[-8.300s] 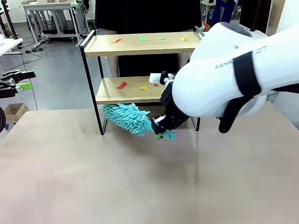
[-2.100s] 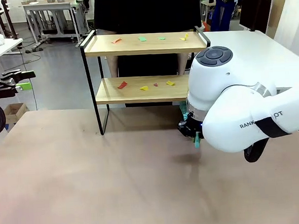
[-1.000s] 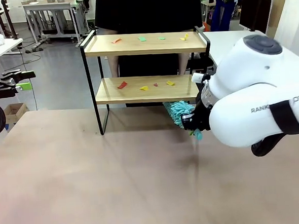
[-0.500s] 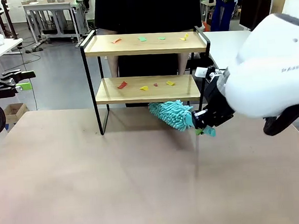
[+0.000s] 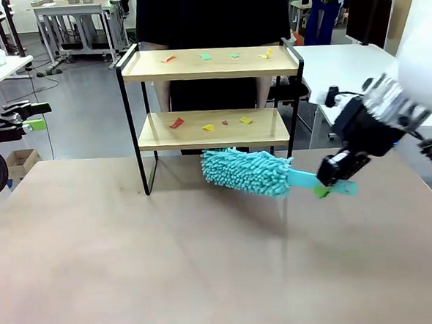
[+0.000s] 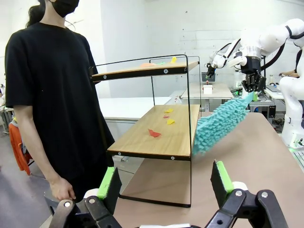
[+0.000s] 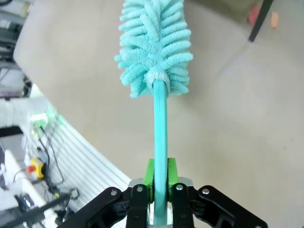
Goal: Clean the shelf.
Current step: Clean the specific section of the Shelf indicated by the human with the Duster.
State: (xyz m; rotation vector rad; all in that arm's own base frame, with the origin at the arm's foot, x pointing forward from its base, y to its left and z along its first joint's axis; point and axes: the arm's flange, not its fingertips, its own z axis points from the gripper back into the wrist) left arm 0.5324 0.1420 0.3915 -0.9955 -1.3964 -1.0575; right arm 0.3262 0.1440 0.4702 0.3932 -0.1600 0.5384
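We see the shelf (image 5: pixel 188 68) standing at the far edge of the table (image 5: pixel 134 270), with a person (image 5: pixel 207 16) in black just behind it. Small coloured paper scraps (image 5: pixel 205 56) lie on its top board, and a few more lie on the lower one. Our right gripper (image 5: pixel 333 175) is off to the right of the shelf, above the table, its green pads (image 7: pixel 148 173) pressed together on the thin handle of a turquoise duster (image 5: pixel 246 171). The duster's fluffy head reaches left toward the front right corner of the lower board, held clear of the tabletop. We cannot tell whether it touches the board or the frame. In the left wrist view, our left gripper (image 6: pixel 165 183) has its fingers spread wide apart with nothing between them, looking along the shelf from its end.
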